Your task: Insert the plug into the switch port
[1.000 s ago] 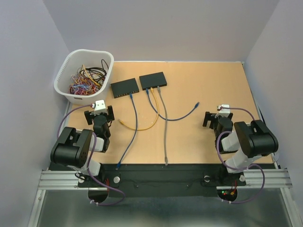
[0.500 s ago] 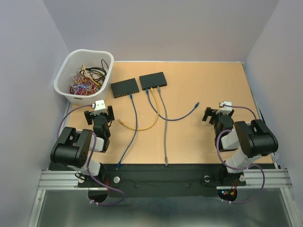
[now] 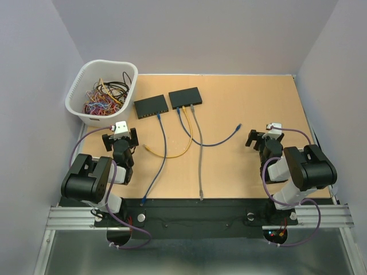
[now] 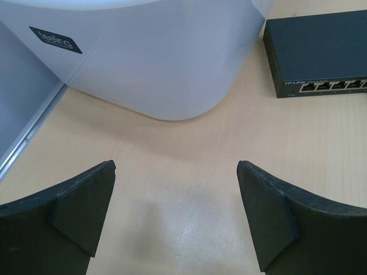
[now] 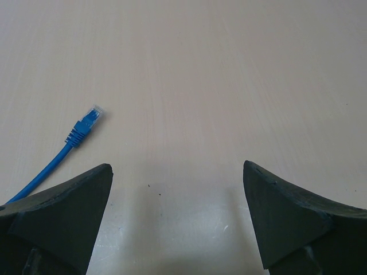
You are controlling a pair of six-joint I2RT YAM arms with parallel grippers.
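We read "teeling" on a dark label on the smooth white plastic basket (image 4: 172, 57), just left of the matte black, boxy switch (image 4: 318, 54). The switch's tiny front print reads "TP-LINK". The left end effector (image 4: 175, 172) and right end effector (image 5: 176, 169) both stand wide apart and empty. The right has shifted slightly since a second ago. The blue plug (image 5: 87, 121), clear-tipped with a ribbed boot, lies loose on the pale wood-grain surface (image 5: 229, 69), well right of the switch.

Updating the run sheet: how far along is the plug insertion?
Done: nothing yet; the blue plug lies loose on the table. In hand: nothing; left gripper and right gripper are open and empty, the right one facing the plug. Left: grasp it, carry it to a switch, seat it in a free port.
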